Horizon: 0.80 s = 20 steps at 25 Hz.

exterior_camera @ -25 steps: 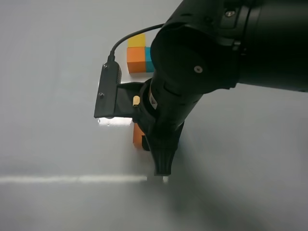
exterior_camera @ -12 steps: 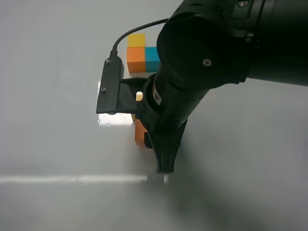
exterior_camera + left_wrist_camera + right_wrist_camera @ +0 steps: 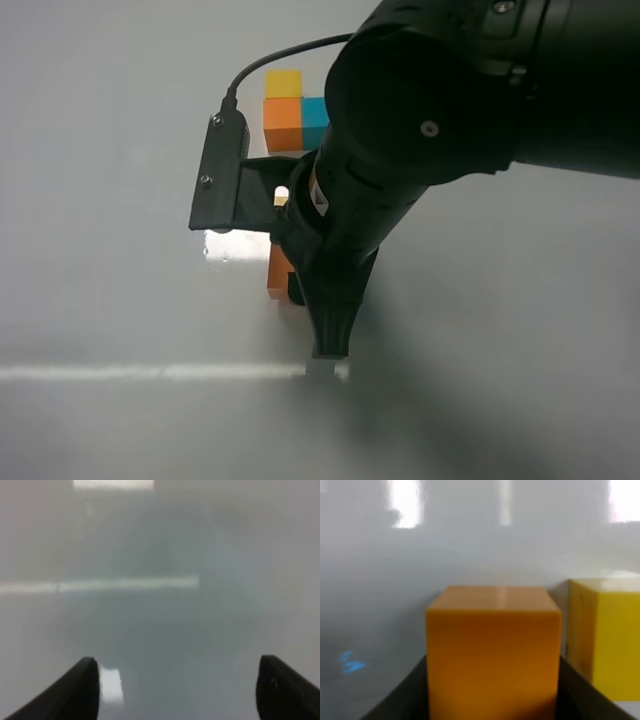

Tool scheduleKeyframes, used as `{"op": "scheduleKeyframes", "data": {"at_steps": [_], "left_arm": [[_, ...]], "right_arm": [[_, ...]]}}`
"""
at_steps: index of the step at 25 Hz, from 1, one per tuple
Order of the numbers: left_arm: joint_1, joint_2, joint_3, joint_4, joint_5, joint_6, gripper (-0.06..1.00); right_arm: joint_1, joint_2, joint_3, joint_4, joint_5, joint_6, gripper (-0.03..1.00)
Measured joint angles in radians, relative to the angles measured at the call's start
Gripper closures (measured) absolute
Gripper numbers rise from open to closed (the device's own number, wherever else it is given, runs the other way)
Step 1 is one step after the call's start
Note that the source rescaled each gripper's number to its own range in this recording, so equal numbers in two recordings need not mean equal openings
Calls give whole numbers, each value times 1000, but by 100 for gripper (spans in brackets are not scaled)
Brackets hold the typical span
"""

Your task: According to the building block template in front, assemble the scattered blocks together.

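The template sits at the far middle of the table: a bright yellow cube (image 3: 283, 83), an orange cube (image 3: 283, 124) and a teal cube (image 3: 316, 110), joined in an L. My right gripper (image 3: 297, 287) reaches down in front of it and is shut on the scattered orange block (image 3: 277, 272), which fills the gap between the fingers in the right wrist view (image 3: 492, 650). The mustard yellow block (image 3: 605, 635) stands close beside it. The teal block is hidden. My left gripper (image 3: 175, 690) is open and empty over bare table.
The right arm (image 3: 450, 100) and its wrist camera mount (image 3: 220, 175) cover the middle of the grey table (image 3: 100, 250). A bright reflection stripe (image 3: 150, 371) runs across the near table.
My right gripper has shifted a little to the left, and the orange block has moved with it. The template has not moved.
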Motion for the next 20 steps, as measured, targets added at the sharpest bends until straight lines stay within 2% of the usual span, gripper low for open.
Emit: {"op": "scheduleKeyframes", "data": {"at_steps": [20], "left_arm": [[0, 0, 0, 0, 0, -1, 2]], "right_arm": [[0, 23, 0, 27, -26, 24, 68]]}}
